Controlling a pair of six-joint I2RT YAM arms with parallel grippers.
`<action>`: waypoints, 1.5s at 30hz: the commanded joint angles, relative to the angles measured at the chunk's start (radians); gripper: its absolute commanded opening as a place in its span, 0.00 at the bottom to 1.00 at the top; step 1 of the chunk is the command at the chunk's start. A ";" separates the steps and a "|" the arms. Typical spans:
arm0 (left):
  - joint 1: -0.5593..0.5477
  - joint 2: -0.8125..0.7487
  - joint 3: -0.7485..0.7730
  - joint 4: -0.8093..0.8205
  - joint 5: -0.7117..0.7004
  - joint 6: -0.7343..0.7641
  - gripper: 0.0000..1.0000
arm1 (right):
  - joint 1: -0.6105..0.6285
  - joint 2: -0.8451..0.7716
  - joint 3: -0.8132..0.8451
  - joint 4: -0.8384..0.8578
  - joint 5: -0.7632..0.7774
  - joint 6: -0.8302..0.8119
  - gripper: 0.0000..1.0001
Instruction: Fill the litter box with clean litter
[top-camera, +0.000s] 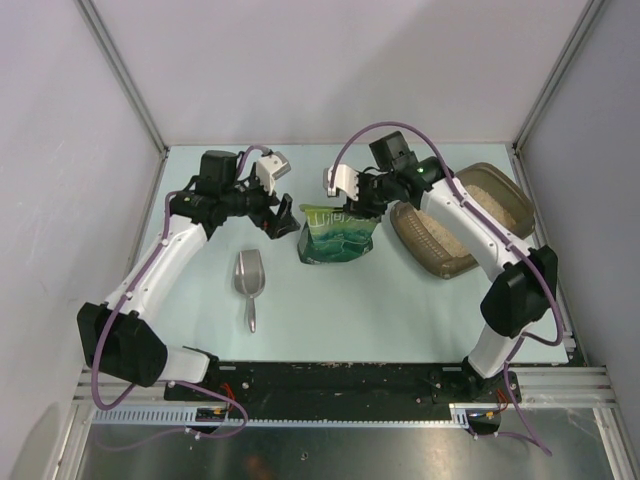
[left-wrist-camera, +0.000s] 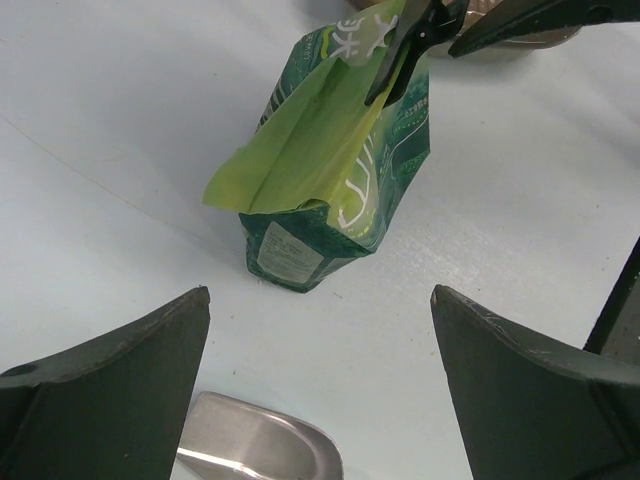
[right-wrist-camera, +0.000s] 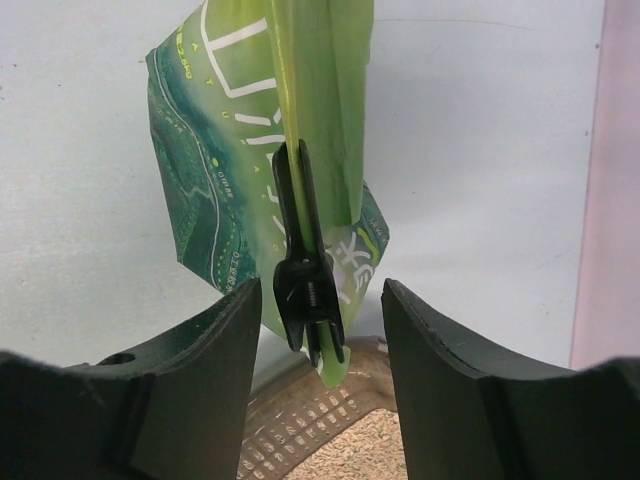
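Count: one litter box (top-camera: 437, 270), one green bag (top-camera: 338, 238), one metal scoop (top-camera: 250, 275), one black clip (right-wrist-camera: 305, 270).

The litter box sits by the table's right edge, toward the far corner, with clean litter (top-camera: 487, 200) in it.

The bag stands upright mid-table, clip pinched on its top fold.

I see the right gripper (right-wrist-camera: 320, 285) parted and straddling the clip, with a gap on each side.

The left gripper (left-wrist-camera: 320, 295) is spread wide and empty, just left of the bag. The scoop lies nearer the table's near edge.
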 joint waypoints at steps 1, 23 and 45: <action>0.001 0.001 0.001 0.034 0.039 -0.031 0.95 | 0.009 -0.056 0.009 0.027 0.017 -0.009 0.56; 0.001 0.012 -0.003 0.042 0.054 -0.034 0.95 | 0.017 -0.024 0.005 0.024 0.017 -0.003 0.49; 0.001 0.024 0.001 0.043 0.062 -0.042 0.95 | 0.021 -0.001 0.011 0.005 0.014 -0.016 0.30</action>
